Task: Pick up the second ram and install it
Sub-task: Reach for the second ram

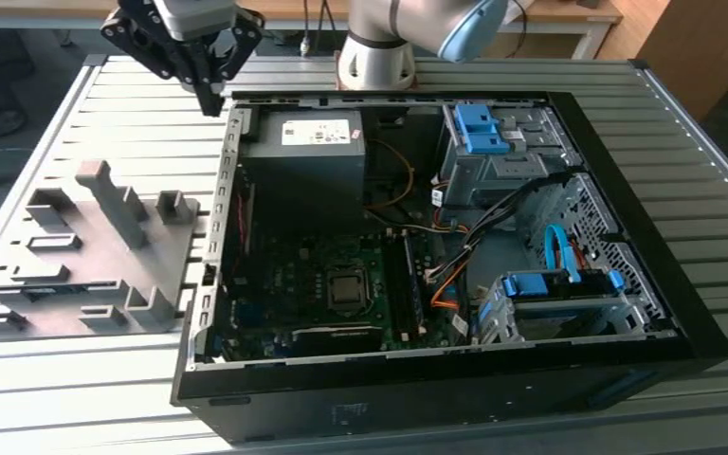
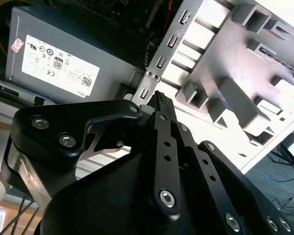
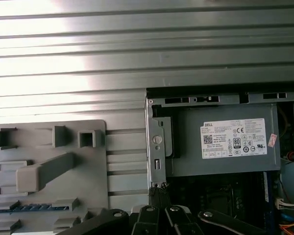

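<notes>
The ram (image 3: 29, 208) appears to be the thin, dark bluish strip standing on edge in a slot of the tray (image 3: 95, 171), low among the grey uprights. Little more of it can be made out. The gripper (image 1: 212, 100) is well apart from it, above the corner of the case (image 1: 225, 190) beside the power supply (image 1: 300, 152). Its fingers meet at the tips with nothing between them.

Several things could go wrong, as I judge it:
- With the fingers together, a descent onto the slot would strike the board's edge or an upright rather than straddle the stick.
- The slot is narrow, so an off-centre grip could tilt the ram and jam it against the tray wall.
- The thin board could slip or twist in the pads, then meet its socket on the motherboard (image 1: 326, 275) askew.
- Orange and black cables (image 1: 446, 275) lie near that area and could snag.
- I cannot tell which sockets are free.

As for writing, a white label (image 3: 233, 138) on the power supply carries a logo, rows of fine print, a barcode and certification marks. A small pink sticker (image 3: 272, 141) sits at its edge.
</notes>
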Action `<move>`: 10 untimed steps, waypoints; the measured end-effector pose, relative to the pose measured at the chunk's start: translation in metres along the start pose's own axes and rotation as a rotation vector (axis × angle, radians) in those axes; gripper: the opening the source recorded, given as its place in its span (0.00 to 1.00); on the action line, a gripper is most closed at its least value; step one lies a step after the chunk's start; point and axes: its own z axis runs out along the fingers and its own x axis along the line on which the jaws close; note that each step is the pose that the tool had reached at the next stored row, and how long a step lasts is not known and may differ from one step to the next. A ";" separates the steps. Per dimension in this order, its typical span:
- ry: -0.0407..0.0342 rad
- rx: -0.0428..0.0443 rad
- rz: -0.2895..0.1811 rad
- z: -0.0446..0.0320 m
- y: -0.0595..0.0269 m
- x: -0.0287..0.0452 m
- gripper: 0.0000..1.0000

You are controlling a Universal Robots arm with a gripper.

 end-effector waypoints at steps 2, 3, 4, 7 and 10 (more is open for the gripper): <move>0.0000 0.0000 0.000 0.0001 -0.0002 0.0031 0.10; 0.0000 0.0000 0.000 0.0001 -0.0004 0.0047 0.10; 0.0000 0.0000 0.000 0.0001 -0.0005 0.0061 0.10; 0.0001 0.0000 0.000 0.0002 -0.0009 0.0112 0.10; 0.0000 0.0000 0.000 0.0002 -0.0014 0.0168 0.10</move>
